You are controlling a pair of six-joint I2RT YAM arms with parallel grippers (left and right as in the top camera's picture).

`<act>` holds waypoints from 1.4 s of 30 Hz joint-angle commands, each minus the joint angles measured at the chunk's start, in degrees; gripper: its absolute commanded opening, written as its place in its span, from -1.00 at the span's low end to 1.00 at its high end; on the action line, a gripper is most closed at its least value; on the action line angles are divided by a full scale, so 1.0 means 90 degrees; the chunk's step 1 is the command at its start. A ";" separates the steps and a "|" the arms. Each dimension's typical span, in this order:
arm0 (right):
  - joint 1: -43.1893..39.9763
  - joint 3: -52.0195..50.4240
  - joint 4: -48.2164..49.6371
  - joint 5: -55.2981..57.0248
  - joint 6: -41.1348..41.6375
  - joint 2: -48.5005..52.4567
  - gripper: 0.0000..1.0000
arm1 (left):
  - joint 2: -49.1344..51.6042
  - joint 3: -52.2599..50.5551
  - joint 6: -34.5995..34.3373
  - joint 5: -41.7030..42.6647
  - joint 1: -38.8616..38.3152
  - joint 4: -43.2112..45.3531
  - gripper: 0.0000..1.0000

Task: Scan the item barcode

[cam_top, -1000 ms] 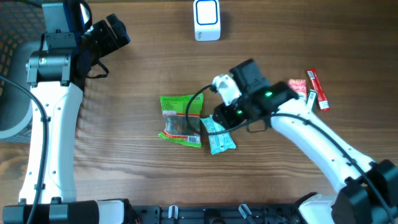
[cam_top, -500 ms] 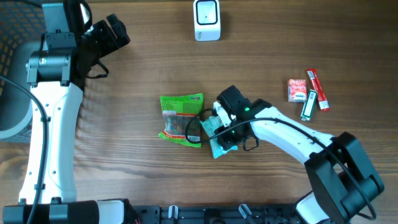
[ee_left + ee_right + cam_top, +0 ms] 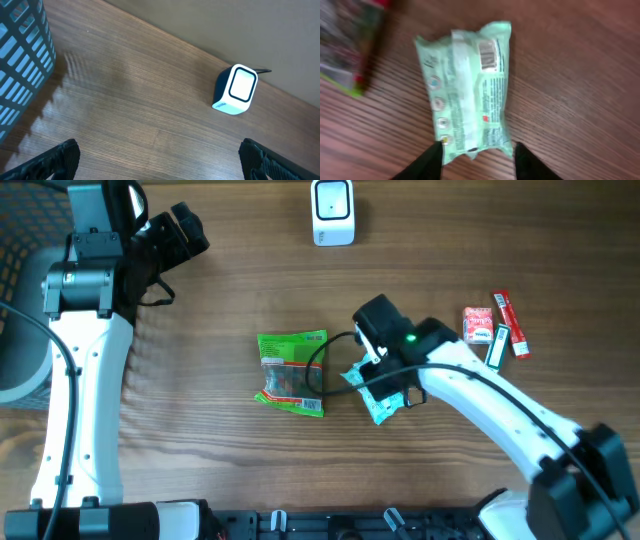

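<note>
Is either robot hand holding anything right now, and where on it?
The right gripper pinches the pale green packet across its short end, opposite the barcode. The left gripper is open and empty.

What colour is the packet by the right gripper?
Packet: pale mint green, best in right wrist view.

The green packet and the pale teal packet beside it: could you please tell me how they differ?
The green packet is bright green with red print; the pale teal packet is far paler. From overhead the green packet looks larger than the pale teal packet. The green packet lies free, while the pale teal packet sits between the right gripper's fingers, barcode facing up. Both are soft packets.
</note>
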 commanded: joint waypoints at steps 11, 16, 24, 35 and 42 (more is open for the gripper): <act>-0.0015 -0.2535 0.2997 -0.0367 0.0330 -0.0126 -0.21 | 0.0017 0.0007 0.0078 -0.0063 -0.0007 0.0010 1.00; -0.0015 -0.2548 0.3077 -0.0393 0.0109 -0.0151 0.34 | 0.0017 0.0007 0.0078 -0.0063 -0.0007 0.0010 1.00; -0.0015 -0.0954 0.1428 -0.0542 -0.0364 -0.0593 0.60 | 0.0017 0.0007 0.0078 -0.0063 -0.0007 0.0010 1.00; -0.0015 -0.2458 0.1785 -0.1710 0.0877 -0.0561 -0.92 | 0.0017 0.0007 0.0078 -0.0063 -0.0007 0.0010 1.00; -0.0753 -0.2817 0.3886 0.1260 0.2159 -0.0563 -0.91 | 0.0017 0.0007 0.0078 -0.0063 -0.0007 0.0010 1.00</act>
